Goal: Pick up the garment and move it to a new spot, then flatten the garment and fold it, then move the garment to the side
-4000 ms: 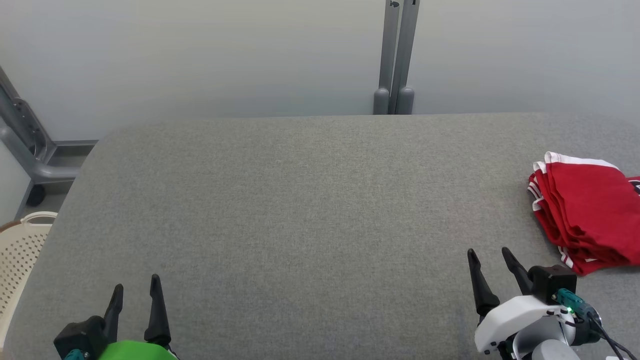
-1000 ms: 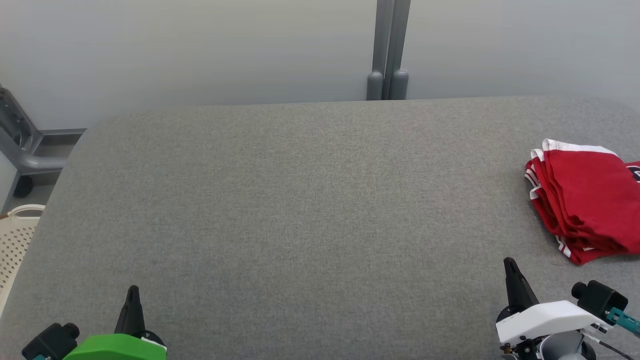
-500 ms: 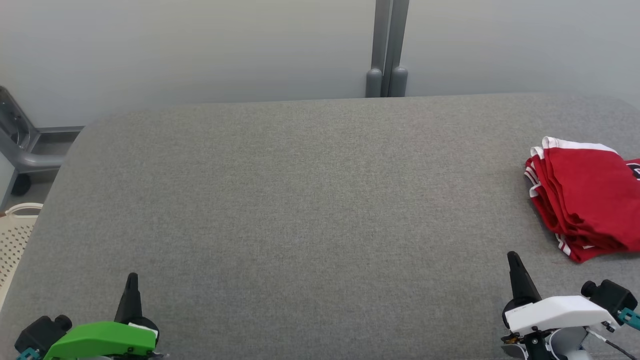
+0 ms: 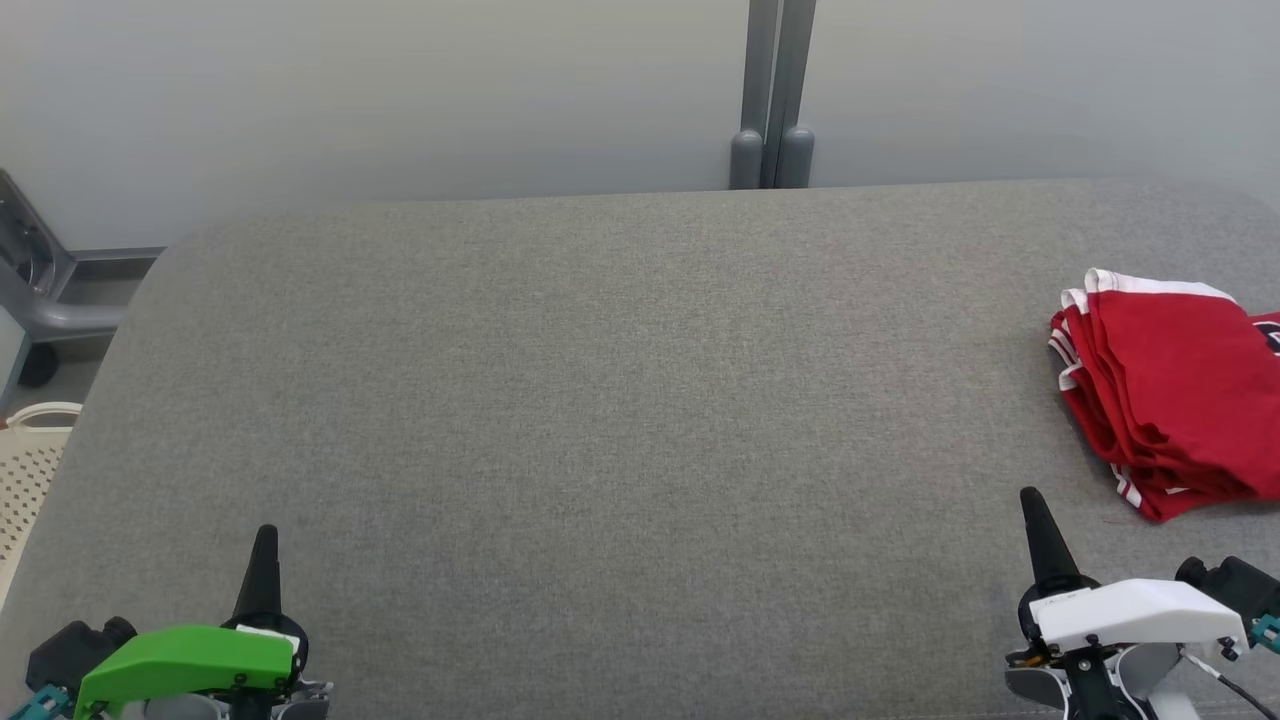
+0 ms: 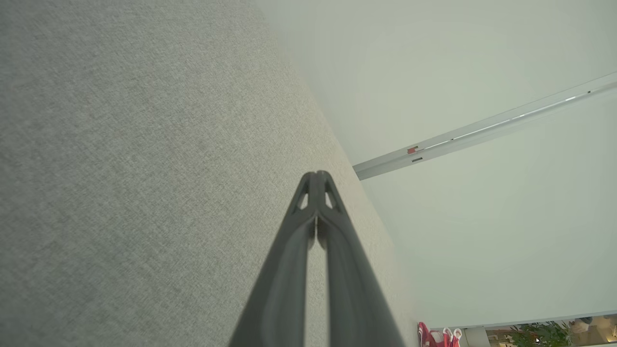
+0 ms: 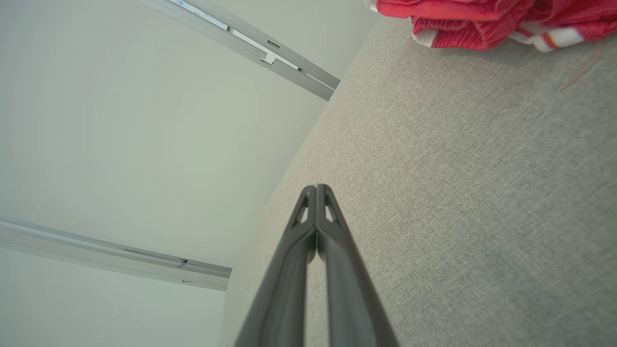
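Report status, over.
Left gripper shut, empty. Right gripper shut, empty. Red garment folded, right side of table. No obstruction seen.

Seemingly a bare test lab: pale partition panels (image 4: 400,90), grey metal post (image 4: 770,100), big felt-covered table (image 4: 600,400), perforated cream laundry basket (image 4: 25,470) beside it.

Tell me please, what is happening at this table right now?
Nothing is being handled at this moment. A red garment with white trim lies folded at the right side of the grey table. The left tool and the right tool are both shut and empty, near the table's front edge, apart from the garment.
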Tool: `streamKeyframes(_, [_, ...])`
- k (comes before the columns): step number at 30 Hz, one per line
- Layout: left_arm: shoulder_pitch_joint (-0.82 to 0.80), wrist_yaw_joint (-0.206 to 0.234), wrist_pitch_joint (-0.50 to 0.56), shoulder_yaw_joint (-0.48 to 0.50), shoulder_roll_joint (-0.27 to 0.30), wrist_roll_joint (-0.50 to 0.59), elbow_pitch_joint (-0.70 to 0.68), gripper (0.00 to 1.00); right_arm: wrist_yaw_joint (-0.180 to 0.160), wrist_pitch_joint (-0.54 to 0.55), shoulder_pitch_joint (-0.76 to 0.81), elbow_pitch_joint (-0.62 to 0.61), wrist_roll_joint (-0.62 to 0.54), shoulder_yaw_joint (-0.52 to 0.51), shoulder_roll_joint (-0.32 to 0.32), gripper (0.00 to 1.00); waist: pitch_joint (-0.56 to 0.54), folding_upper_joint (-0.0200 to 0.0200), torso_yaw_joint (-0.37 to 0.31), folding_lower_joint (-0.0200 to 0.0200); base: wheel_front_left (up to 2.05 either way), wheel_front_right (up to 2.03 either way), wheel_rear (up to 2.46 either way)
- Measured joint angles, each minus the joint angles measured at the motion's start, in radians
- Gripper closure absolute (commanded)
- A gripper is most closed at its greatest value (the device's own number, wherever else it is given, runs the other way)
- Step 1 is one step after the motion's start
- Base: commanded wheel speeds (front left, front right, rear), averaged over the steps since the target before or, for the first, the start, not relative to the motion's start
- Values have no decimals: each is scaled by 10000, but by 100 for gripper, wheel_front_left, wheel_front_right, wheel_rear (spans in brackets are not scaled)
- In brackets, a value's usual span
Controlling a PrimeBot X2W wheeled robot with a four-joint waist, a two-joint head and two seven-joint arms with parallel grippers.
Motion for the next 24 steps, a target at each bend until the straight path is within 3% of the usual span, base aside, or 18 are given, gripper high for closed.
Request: streamKeyframes(24, [-505,-98,777,242,-61,-2096,-69,100,0,428,-66,-397,2439,-115,-10,100,133,0,-45,0,0,0,0])
